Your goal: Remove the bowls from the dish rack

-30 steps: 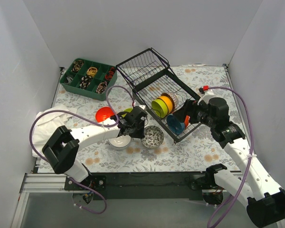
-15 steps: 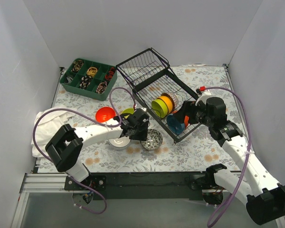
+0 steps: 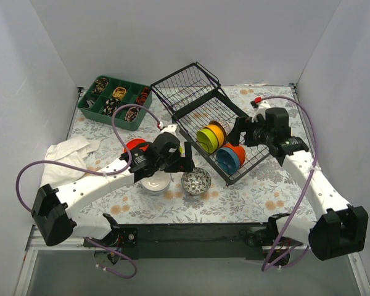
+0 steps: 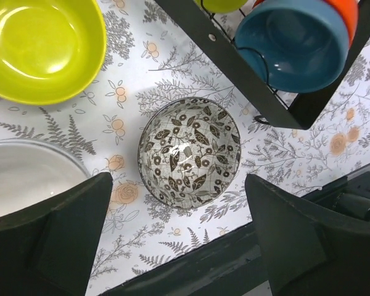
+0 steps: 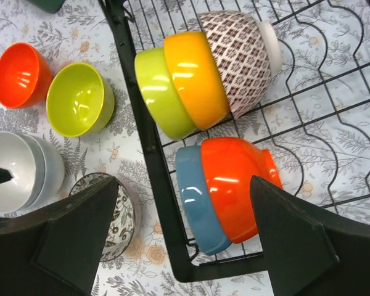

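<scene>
The rack stands on the table. Five bowls lie in it on their sides: a green bowl, a yellow bowl and a brown bowl nested in one row, and a blue bowl and an orange bowl nested at the rack's near end. The right gripper hangs above this last pair, fingers wide apart, holding nothing. The left gripper, also spread wide and empty, is just left of the rack, above a patterned bowl on the table.
</scene>
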{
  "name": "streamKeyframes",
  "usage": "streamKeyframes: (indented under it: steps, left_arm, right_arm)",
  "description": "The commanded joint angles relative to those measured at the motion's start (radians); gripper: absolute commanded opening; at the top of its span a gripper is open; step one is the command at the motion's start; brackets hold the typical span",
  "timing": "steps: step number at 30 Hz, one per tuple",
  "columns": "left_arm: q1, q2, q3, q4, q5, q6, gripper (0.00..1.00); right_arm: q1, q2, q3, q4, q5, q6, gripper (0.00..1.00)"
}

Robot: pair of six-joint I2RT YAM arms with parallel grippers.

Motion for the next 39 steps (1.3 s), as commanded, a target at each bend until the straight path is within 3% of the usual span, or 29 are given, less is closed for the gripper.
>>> streamKeyframes:
  steps: [1,4,13,28,34,39]
  left_arm:
    - [0.028,-0.097,0.027,-0.08,-0.096,-0.014,0.92]
    - [0.057,-0.156,0.013,-0.137,-0.146,-0.02,0.98]
    - [0.176,-0.342,-0.06,-0.243,-0.169,-0.054,0.98]
    - [0.184,-0.43,-0.109,-0.327,-0.162,-0.152,0.98]
    - [0.183,-0.45,-0.12,-0.333,-0.145,-0.172,0.98]
    - [0.183,-0.463,-0.138,-0.336,-0.13,-0.188,0.98]
  right_arm:
    - [-0.071,0.094,0.114,0.022,-0.082,-0.052,0.97]
    - [-0.111,0.181,0.177,0.024,-0.162,-0.062,0.98]
    - [-0.159,0.476,0.349,0.022,-0.281,-0.105,0.98]
    - [-0.154,0.781,0.492,0.056,-0.452,-0.124,0.97]
    - [-0.15,0.824,0.498,0.056,-0.499,-0.162,0.91]
    - [-0.142,0.824,0.498,0.05,-0.518,-0.196,0.79]
